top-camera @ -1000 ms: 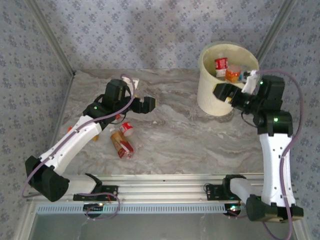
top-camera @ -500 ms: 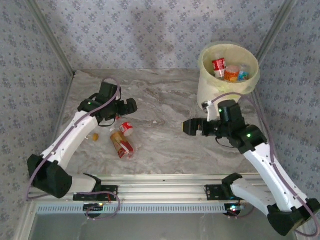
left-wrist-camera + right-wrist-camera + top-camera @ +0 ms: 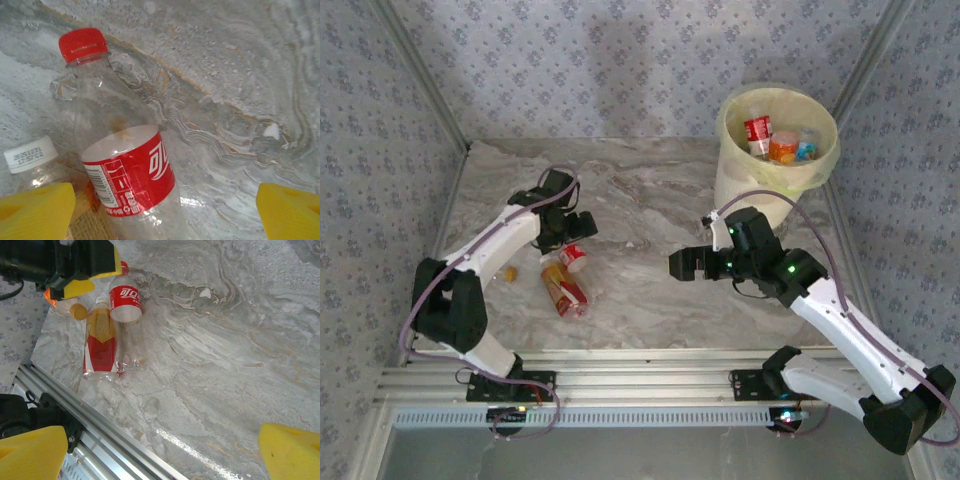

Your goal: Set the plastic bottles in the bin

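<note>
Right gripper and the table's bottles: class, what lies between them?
Bare table separates the right gripper from the bottles, seen in top and right wrist views.

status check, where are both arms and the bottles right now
Left end effector open over clear red-label bottle. Right end effector open, empty, above the table. Orange bottle lies alongside; more in bin. Nothing blocking.

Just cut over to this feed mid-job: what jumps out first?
The big cream bin at the far right of the table, with several bottles already inside. Then the ones lying at the near left: a clear red-labelled bottle right under the open left gripper, an orange bottle beside it. The right gripper hangs open above bare marble mid-table.
</note>
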`<state>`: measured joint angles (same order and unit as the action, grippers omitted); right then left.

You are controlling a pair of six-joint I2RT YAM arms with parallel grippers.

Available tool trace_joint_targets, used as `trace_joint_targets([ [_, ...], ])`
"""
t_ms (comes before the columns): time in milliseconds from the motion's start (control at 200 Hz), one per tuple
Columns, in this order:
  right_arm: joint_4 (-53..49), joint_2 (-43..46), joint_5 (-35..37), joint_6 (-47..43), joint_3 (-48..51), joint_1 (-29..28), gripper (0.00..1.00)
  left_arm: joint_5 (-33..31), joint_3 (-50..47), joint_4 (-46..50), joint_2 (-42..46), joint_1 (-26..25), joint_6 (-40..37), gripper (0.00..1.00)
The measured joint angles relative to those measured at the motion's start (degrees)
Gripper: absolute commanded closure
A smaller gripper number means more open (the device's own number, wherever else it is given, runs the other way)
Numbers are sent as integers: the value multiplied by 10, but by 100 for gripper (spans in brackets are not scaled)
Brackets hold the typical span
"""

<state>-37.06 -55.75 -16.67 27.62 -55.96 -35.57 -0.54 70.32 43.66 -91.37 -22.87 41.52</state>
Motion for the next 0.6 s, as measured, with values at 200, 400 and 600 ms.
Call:
trace_joint_targets([
  [200, -4, 0, 14, 0, 0, 0, 0, 0, -2, -3, -33, 0, 2, 9],
  [400, -9, 0, 20, 0, 0, 0, 0, 0, -2, -7, -54, 0, 2, 10],
  [600, -9, 0, 24, 0, 0, 0, 0, 2, -2, -12, -77, 0, 1, 11],
])
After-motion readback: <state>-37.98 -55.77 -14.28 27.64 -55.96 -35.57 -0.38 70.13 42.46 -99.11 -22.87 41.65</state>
